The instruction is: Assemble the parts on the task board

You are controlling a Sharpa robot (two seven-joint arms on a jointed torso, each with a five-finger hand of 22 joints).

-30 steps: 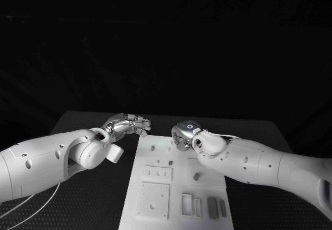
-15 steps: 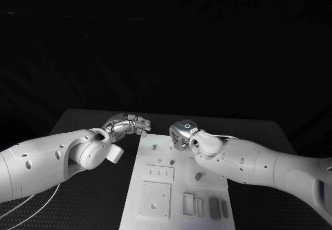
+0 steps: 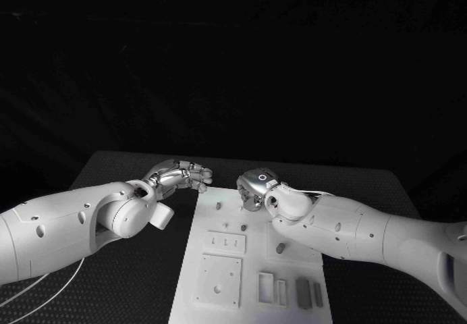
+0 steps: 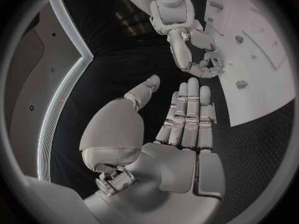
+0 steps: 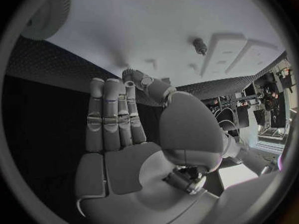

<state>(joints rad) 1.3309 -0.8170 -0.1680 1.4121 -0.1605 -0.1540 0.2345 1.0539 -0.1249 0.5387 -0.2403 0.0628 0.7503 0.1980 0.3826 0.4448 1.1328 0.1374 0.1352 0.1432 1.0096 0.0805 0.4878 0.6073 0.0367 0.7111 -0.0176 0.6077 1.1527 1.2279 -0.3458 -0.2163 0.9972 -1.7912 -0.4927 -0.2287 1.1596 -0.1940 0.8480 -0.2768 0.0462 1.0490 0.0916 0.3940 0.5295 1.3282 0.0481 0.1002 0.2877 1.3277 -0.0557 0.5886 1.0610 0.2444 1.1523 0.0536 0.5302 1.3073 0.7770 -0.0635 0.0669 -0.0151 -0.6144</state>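
left robot hand (image 3: 181, 177): empty, fingers apart, parked off board (image 3: 219, 283) edge | right robot hand (image 3: 255, 190): thumb and fingertips closed together, over far board end, likely pinching something small

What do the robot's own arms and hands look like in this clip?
Both arms are smooth white shells with small dark screw holes. The left hand and right hand are silver, segmented metal. A ring mark sits on the right hand's back; thin pale cables trail below the left arm.

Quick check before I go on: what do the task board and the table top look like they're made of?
The task board looks like matte white plastic, maybe printed or machined: even, glare-free surface with crisp recessed pockets. The table top seems covered by a dark, rubbery or foam mat; the right wrist view shows a fine dotted texture. Neither is certain from looks alone.
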